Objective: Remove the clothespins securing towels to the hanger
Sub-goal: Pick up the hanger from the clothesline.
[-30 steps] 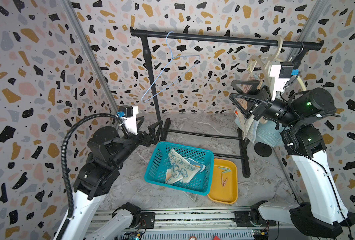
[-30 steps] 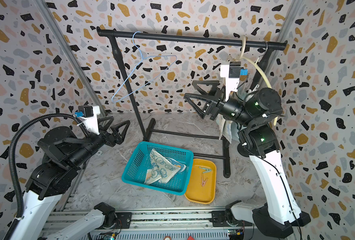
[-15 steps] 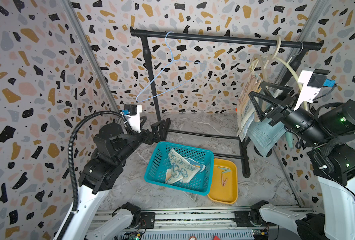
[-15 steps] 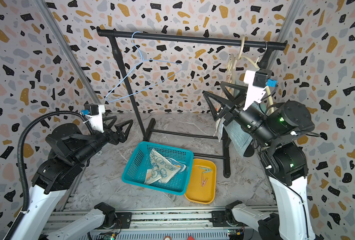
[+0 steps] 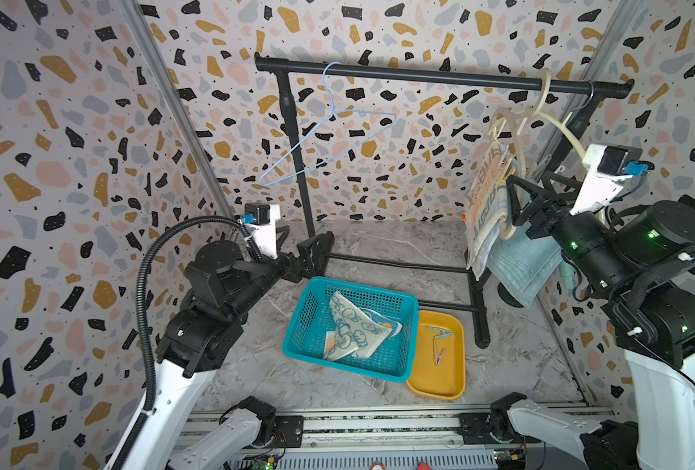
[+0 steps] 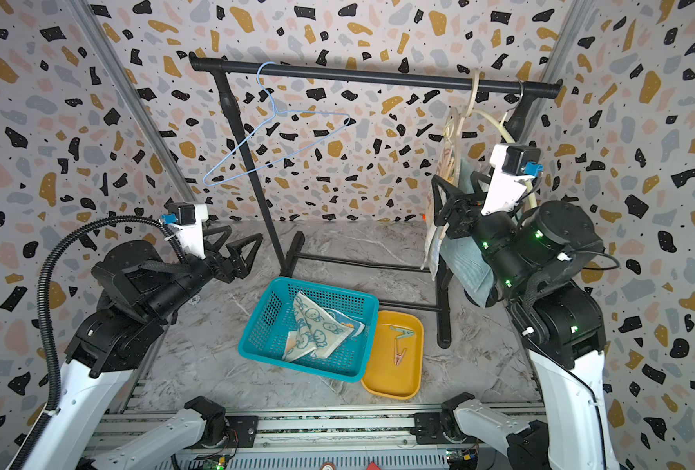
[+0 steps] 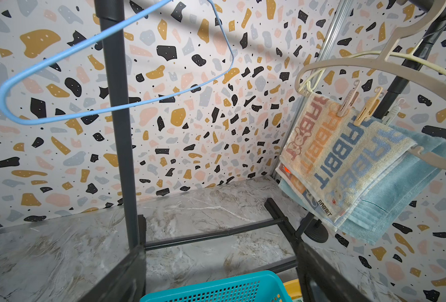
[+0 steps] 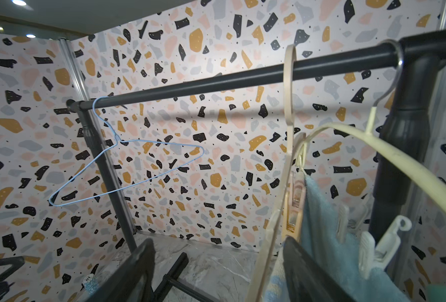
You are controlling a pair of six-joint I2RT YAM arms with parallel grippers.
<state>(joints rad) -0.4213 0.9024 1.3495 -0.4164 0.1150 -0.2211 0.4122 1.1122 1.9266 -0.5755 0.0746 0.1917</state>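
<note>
The RABBIT towel [image 5: 485, 203] [image 7: 339, 154] and a light-blue terry towel [image 5: 519, 262] [image 7: 402, 183] hang on cream hangers [image 5: 514, 130] at the right end of the rail. Pink [image 7: 348, 102], orange [image 7: 368, 109] and white [image 7: 393, 115] clothespins pin them. My right gripper [image 5: 535, 187] [image 8: 216, 243] is open at the hanger. A hanger arm [image 8: 269, 235] and the towel's edge lie between its jaws, below an orange clothespin [image 8: 293, 206]. My left gripper [image 5: 307, 240] [image 7: 220, 251] is open and empty, behind the basket. The cartoon towel [image 5: 354, 325] lies in the teal basket [image 5: 309, 309].
An orange tray [image 5: 439, 386] beside the basket holds a mint clothespin [image 5: 439, 334] and a pink one [image 5: 438, 354]. An empty blue wire hanger [image 5: 329, 142] hangs left on the black rack's rail [image 5: 419, 75]. The rack's feet and crossbars lie on the marble floor. Patterned walls close in on three sides.
My right arm has swung right and its gripper has come up against the hanger with the towels, jaws slightly narrower. My left gripper has edged forward a little.
</note>
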